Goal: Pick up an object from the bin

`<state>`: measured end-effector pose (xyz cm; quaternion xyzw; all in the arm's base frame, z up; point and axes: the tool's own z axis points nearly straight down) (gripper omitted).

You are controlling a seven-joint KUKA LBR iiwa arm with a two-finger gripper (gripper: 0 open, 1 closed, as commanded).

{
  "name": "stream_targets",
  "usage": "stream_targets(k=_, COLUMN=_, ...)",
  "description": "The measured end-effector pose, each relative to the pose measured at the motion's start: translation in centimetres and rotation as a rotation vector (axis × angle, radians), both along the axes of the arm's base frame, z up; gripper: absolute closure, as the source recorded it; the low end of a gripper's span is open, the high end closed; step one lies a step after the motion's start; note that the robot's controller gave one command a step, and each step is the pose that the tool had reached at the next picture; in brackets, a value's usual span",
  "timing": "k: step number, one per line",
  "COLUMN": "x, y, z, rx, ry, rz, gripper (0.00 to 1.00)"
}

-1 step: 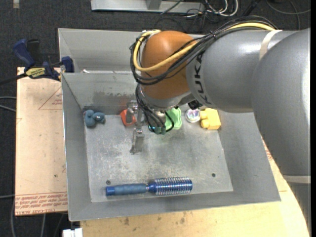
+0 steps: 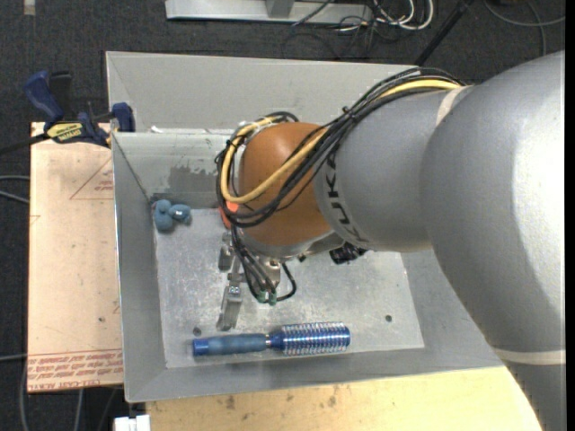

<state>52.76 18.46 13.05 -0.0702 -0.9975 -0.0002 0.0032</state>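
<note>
Bin (image 2: 368,299): grey metal floor, mostly bare.
Jaws: low, just above the blue hairbrush (image 2: 274,340) along the view's bottom wall; opening hard to tell, apparently holding nothing.
Progress: nothing lifted; grasp and lift remain.

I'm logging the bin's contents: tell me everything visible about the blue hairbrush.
The hairbrush is blue, seemingly plastic: a smooth dark handle and a round head ringed with pale bristles. It lies flat on the floor of the bin, along the view's lower wall, handle toward the view's left, head toward the right. The tool hangs just above the handle; whether it touches I cannot tell. Nothing else lies against it.
</note>
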Motion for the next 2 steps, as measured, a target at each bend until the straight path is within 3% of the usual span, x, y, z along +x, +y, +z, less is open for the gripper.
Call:
stream_targets(k=1, x=-4.1, y=1.1, z=-6.1, rx=0.001, ry=-0.007, rz=0.124, gripper=0.00)
stream_targets(k=2, x=-0.2, y=0.7, z=3.9, rx=0.002, ry=-0.013, rz=0.479, gripper=0.00)
